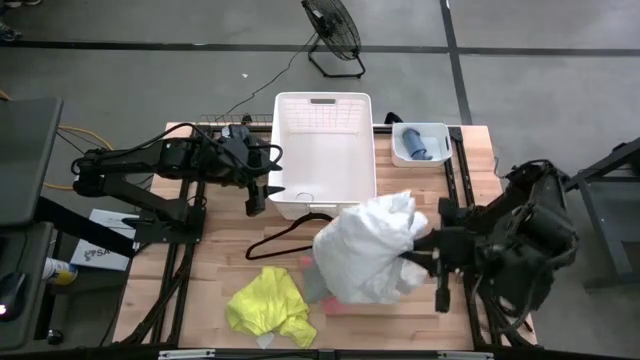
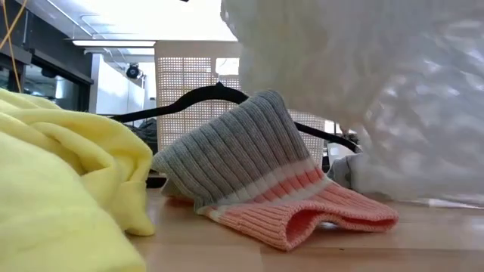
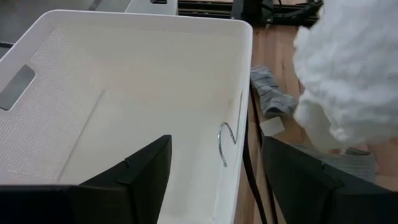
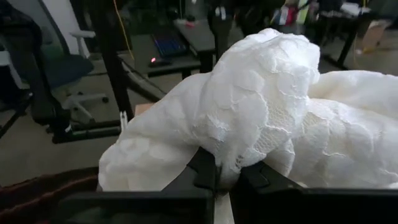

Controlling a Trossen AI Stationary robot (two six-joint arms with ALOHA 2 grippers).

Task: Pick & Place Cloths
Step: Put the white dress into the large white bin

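The large white lace cloth (image 1: 368,250) is bunched at the table's middle, in front of the white basket (image 1: 323,150). My right gripper (image 4: 227,177) reaches it from the right and is shut on it. A grey and pink ribbed piece (image 2: 257,174) lies on the table, partly under the white cloth (image 2: 363,91). The yellow cloth (image 1: 270,305) lies crumpled near the near edge. My left gripper (image 1: 258,192) hovers open at the basket's near left corner (image 3: 236,37), touching nothing. My right gripper pinches a bunched fold of the white cloth (image 4: 233,158) between its two fingers, on the cloth's right side. The fingers come in level from the table's right. The cloth billows out beyond the fingers, and its lower part (image 2: 408,181) reaches the table.
A thin black hanger (image 1: 285,235) lies between basket and cloths, its metal hook (image 3: 225,142) against the basket's near wall. A small white bin (image 1: 420,143) holding a blue piece stands right of the basket. Grey pieces (image 3: 270,93) lie by the white cloth. A fan stands beyond the table.
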